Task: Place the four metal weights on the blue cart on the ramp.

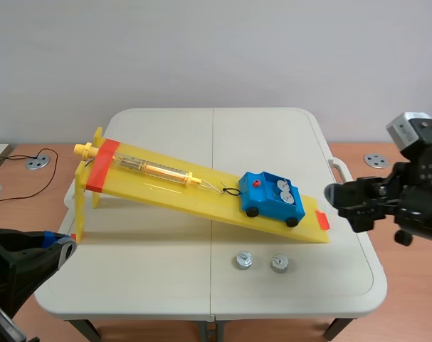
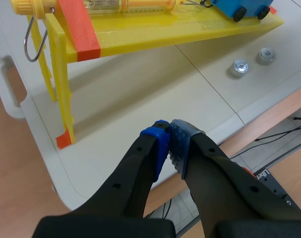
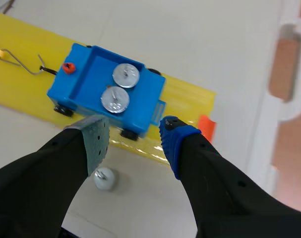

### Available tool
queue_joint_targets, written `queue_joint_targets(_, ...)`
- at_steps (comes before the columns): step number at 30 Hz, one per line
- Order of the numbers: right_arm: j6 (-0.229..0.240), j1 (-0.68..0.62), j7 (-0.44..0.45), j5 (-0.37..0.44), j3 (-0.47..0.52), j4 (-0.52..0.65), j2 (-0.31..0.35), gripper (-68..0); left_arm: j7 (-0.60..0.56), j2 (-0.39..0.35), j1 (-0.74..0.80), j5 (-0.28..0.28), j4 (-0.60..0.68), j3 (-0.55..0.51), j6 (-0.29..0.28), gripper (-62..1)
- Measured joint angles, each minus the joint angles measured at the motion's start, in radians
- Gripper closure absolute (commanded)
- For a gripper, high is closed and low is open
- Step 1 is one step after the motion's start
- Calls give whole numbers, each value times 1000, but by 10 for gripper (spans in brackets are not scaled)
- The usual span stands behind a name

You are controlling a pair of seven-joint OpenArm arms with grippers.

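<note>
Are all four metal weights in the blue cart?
No, only two weights sit in the blue cart; two others lie on the table.

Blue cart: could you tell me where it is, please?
Scene view, right of centre: the blue cart sits near the lower end of the yellow ramp, beyond two loose weights.

Cart (image 1: 264,201) holds two weights (image 1: 287,197) (others (image 1: 243,260) beside ramp (image 1: 159,189)).

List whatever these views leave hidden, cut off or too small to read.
- Right wrist view: one table weight shows beside the right gripper; the other is hidden, probably under its finger.
- Left wrist view: blue cart cut off by the edge, its load unseen.
- Scene view: spring scale markings too small.
</note>
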Motion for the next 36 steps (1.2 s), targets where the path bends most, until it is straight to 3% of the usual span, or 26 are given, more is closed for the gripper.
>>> queue_joint_targets(7,8,-138,-11,2,19,201,96,-253,0,0,0,0,0,0,0,-27)
queue_joint_targets(13,18,-224,-23,1,19,306,132,-253,0,0,0,0,0,0,0,-27)
queue_joint_targets(19,25,-241,-25,-58,-4,307,131,-260,0,0,0,0,0,0,0,-27)
queue_joint_targets(27,-10,-238,42,-200,-179,283,126,-260,0,0,0,0,0,0,0,-27)
queue_joint_targets(36,-52,-163,105,-307,-285,119,49,-259,0,0,0,0,0,0,0,-27)
